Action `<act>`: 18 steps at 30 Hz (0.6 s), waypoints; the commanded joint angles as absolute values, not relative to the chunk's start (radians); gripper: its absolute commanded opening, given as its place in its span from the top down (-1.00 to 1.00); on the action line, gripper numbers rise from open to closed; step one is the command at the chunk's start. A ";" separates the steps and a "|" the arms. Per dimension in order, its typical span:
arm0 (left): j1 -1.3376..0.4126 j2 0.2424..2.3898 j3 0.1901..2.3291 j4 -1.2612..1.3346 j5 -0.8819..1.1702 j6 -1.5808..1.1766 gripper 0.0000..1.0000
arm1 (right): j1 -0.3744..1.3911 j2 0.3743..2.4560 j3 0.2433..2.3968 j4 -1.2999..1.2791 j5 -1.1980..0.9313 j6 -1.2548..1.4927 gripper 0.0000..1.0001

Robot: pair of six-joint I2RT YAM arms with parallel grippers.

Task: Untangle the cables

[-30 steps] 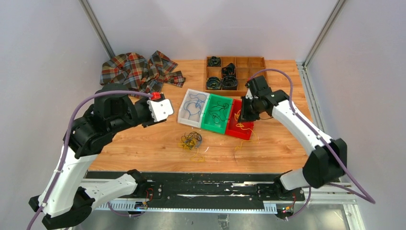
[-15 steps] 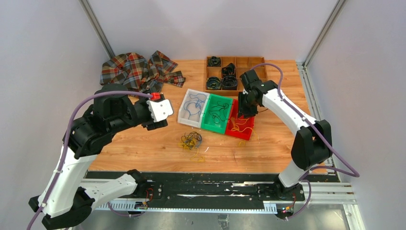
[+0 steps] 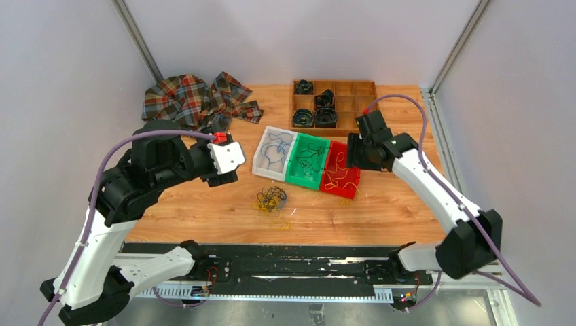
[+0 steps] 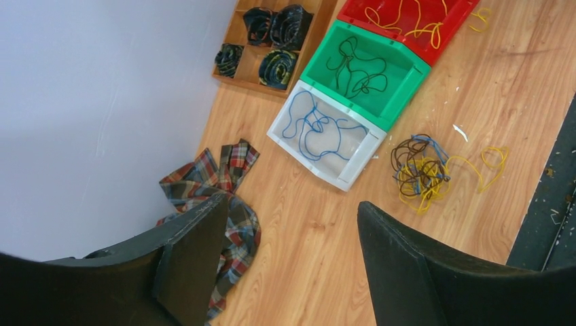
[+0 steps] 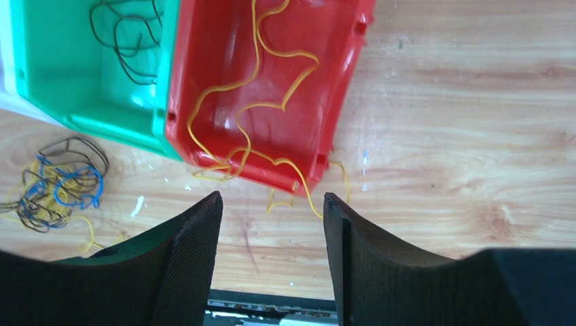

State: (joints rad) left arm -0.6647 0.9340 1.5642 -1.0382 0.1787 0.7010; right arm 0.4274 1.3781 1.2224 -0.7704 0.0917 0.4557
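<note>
Right claw (image 5: 272,204) has let go and backed off the red bin (image 5: 343,81). The yellow cable (image 5: 275,105) now lies inside it, one end trailing over the near rim. The jaws stand wide apart, empty. Left claw (image 4: 292,207) has spread wider too, holding nothing, high above the tangled cables (image 4: 418,166) on the tabletop (image 4: 306,258).

Overhead wide; both wrists downward, sharing red bin (image 5: 210,41).
</note>
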 commanded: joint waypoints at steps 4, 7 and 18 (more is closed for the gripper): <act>-0.672 0.923 1.560 -1.037 0.186 0.706 -0.50 | 0.446 1.195 0.950 -0.675 0.048 0.453 -0.09; -0.672 0.926 1.567 -1.037 0.185 0.693 -0.52 | 0.445 1.185 0.888 -0.611 -0.001 0.431 -0.02; -0.672 0.906 1.554 -1.088 0.204 0.648 -0.62 | 0.445 1.286 0.883 -0.539 0.084 0.342 0.15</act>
